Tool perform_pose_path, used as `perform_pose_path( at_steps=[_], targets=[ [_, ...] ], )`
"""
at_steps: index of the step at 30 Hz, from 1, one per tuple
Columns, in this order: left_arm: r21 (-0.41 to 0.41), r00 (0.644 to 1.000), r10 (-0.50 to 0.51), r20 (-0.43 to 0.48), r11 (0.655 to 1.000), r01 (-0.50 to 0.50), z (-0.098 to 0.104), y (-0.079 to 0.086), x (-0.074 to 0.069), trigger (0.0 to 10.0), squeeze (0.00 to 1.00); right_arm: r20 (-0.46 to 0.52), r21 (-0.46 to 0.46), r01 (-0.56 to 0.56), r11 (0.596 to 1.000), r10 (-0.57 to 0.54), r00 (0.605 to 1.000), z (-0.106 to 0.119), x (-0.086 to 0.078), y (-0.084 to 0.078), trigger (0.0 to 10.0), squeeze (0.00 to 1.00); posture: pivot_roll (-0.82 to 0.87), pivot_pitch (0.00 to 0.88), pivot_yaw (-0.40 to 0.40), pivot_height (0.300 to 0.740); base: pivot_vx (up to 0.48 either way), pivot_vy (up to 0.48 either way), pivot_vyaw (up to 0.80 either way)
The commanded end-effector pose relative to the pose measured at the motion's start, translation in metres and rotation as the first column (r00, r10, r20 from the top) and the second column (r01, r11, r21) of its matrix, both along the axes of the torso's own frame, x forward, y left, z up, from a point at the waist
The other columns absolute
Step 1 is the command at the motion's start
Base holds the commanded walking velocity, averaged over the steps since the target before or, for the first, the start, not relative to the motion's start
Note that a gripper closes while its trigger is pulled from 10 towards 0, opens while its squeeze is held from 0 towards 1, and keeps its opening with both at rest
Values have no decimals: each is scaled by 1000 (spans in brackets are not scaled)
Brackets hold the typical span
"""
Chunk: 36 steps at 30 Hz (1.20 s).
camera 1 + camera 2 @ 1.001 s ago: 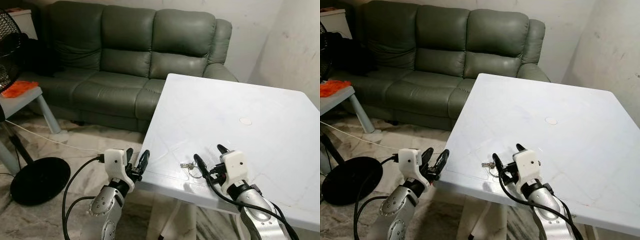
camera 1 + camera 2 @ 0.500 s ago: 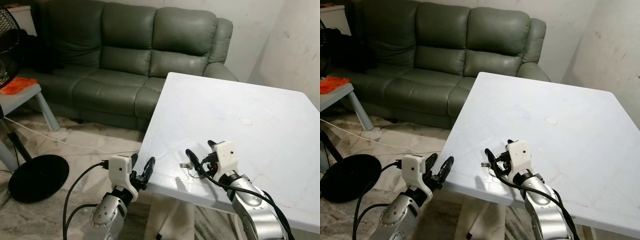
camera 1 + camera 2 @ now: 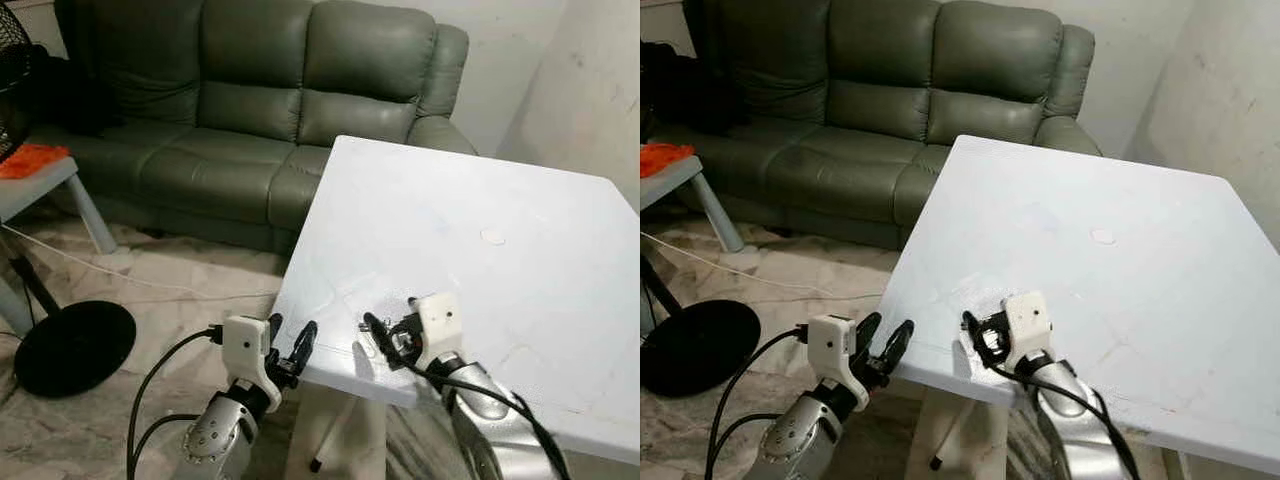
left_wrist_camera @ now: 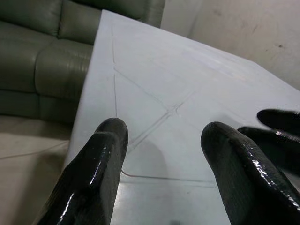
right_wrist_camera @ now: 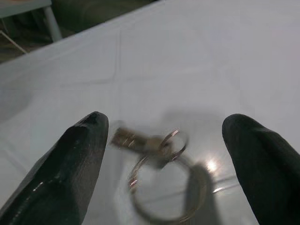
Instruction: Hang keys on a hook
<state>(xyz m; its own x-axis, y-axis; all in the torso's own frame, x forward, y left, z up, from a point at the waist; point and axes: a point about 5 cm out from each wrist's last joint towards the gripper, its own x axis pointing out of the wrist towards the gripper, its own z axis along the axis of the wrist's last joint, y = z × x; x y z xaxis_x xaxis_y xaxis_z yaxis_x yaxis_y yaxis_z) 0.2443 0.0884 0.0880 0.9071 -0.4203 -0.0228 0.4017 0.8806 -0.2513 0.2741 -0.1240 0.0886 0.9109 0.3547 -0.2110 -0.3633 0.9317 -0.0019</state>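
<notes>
Black and glossy, the two fingers of the right pincer stand wide apart over the near corner of the white bench, gripping nothing. Between them, lying flat on the bench top, are the keys: a small metal key on linked wire rings, with a larger ring looping toward the wrist camera. The picture is blurred here, so I cannot tell whether either finger touches the rings. In the left eye view the right pincer sits low on the bench just inside its front edge, the white wrist block behind it and the silver arm running down and off the bottom of the picture.

The left pincer is also spread open and empty, held just off the bench's near-left corner and pointing forward, nearly level. Its wrist view looks between the left fingers across the bench top, with the tip of the right pincer at the edge.

Further along the bench top lies a small round mark. Beyond the bench stands a grey-green leather sofa against the wall. To the robot's left are a small pale side table carrying something orange, and a floor fan's round black base on the marble floor.
</notes>
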Motion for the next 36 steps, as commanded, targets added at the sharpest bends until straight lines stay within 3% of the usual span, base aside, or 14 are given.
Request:
perform_pose_path(
  at_steps=[1, 5, 7, 9, 12, 15, 16, 19, 20, 21, 22, 23, 25, 36],
  targets=[
    [0, 1000, -4, 4, 1000, 4, 3, -4, -2, 10000, 0, 4, -8, 4, 1000, -4, 1000, 3, -1, 3, 10000, 0, -10, 64, -87, 740, 0, 0, 0],
    [0, 1000, -4, -1, 1000, 4, 3, -4, -3, 10000, 0, -7, 8, 2, 1000, -2, 1000, 4, -4, 9, 9725, 0, -9, 65, -88, 740, 0, 0, 0],
    [0, 1000, -3, -2, 1000, 3, 3, -4, -3, 10000, 0, -3, 27, 0, 1000, 0, 1000, 6, -5, 13, 6667, 0, -5, 67, -91, 740, 0, 0, 0],
    [-1, 1000, -2, -3, 1000, 2, 3, -4, -3, 10000, 0, -6, 27, 2, 1000, -2, 1000, 6, -5, 14, 6667, 0, -5, 67, -91, 740, 0, 0, 0],
    [0, 1000, 1, -3, 1000, -1, 4, -4, -3, 10000, 0, -3, 47, 0, 999, 0, 1000, 8, -5, 17, 4667, 0, -3, 67, -93, 740, 0, 0, 0],
    [-1, 1000, 5, -3, 1000, -5, 4, -3, -3, 10000, 0, 6, 65, 7, 998, -8, 1000, 11, -4, 20, 0, 0, 1, 67, -95, 740, 0, 0, 0],
    [-1, 1000, 7, -3, 1000, -7, 4, -3, -3, 10000, 0, -2, 63, 15, 998, -15, 1000, 11, -4, 21, 863, 0, 1, 67, -95, 740, 0, 0, 0],
    [-2, 1000, 10, -3, 1000, -10, 4, -3, -3, 10000, 0, 1, 69, 10, 998, -11, 1000, 12, -4, 23, 0, 0, 4, 67, -98, 740, 0, 0, 0],
    [-2, 1000, 12, -5, 1000, -12, 4, -3, -3, 10000, 0, 0, 61, 27, 998, -27, 1000, 13, -2, 24, 2510, 0, 4, 70, -98, 740, 0, 0, 0],
    [-3, 1000, 12, -4, 1000, -12, 4, -3, -3, 10000, 0, -4, 68, 32, 997, -31, 999, 13, -2, 25, 2588, 0, 4, 70, -98, 740, 0, 0, 0],
    [-3, 1000, 12, -4, 1000, -12, 4, -3, -3, 10000, 0, -4, 68, 32, 997, -31, 999, 13, -2, 25, 2588, 0, 4, 70, -98, 740, 0, 0, 0],
    [-3, 1000, 12, -5, 1000, -12, 4, -3, -3, 10000, 0, 0, 77, 31, 997, -31, 1000, 14, -2, 25, 471, 0, 4, 70, -98, 740, 0, 0, 0],
    [-4, 1000, 14, -6, 1000, -14, 4, -3, -3, 10000, 0, 0, 97, 49, 994, -49, 999, 16, 0, 27, 10000, 0, 5, 73, -100, 740, 0, 0, 0],
    [-7, 1000, 22, -6, 1000, -22, 5, -3, -2, 10000, 0, 20, 101, 135, 986, -138, 990, 21, 8, 24, 10000, 0, 8, 80, -104, 740, 0, 0, 0]
  ],
)
